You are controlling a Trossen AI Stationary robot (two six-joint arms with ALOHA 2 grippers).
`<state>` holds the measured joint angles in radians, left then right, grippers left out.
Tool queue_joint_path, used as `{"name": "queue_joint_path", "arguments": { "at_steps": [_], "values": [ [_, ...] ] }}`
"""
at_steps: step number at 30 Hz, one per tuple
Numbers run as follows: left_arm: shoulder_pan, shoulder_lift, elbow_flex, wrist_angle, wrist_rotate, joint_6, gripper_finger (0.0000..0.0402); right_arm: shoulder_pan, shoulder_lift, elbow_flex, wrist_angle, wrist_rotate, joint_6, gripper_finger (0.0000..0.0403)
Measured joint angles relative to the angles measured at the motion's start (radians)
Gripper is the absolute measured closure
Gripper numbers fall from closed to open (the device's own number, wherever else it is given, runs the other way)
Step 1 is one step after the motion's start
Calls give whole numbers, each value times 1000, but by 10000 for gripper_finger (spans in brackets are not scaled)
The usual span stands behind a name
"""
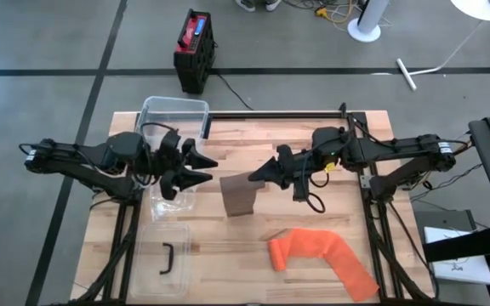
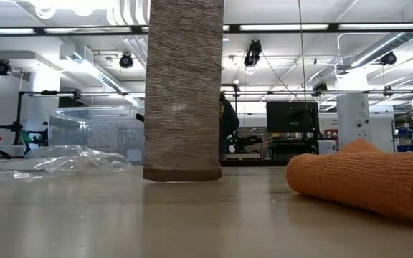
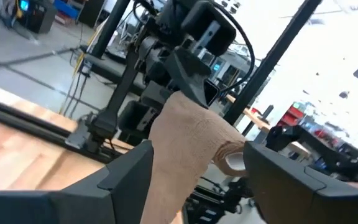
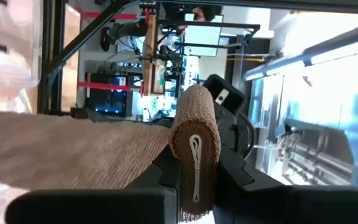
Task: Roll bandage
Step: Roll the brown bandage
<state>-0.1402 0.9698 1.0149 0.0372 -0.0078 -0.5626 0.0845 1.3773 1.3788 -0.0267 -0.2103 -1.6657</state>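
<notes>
Above mid-tabletop (image 1: 313, 127), the right gripper (image 1: 260, 174) pinches a brown bandage (image 1: 238, 195) roll, its tail hanging to the wood, while the left gripper (image 1: 204, 170), fingers spread, hovers just beside its edge.

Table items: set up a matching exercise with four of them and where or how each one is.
1. brown bandage
2. orange bandage
3. left gripper
4. clear bin

A. lies loose near the table's front right
B. open, beside the plastic
C. at the table's back left
D. gripped by the right gripper, tail hanging to the table

Pairs: 1-D, 2-A, 3-B, 4-C
</notes>
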Motion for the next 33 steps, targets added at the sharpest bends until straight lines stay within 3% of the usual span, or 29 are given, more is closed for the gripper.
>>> {"name": "queue_joint_path", "arguments": {
  "at_steps": [19,33],
  "values": [
    [0,74,0,89,-2,-113,169,-10,1,0,-44,31,-223,364],
    [0,99,0,88,-1,-110,168,-19,1,0,-49,83,-195,364]
  ]
}}
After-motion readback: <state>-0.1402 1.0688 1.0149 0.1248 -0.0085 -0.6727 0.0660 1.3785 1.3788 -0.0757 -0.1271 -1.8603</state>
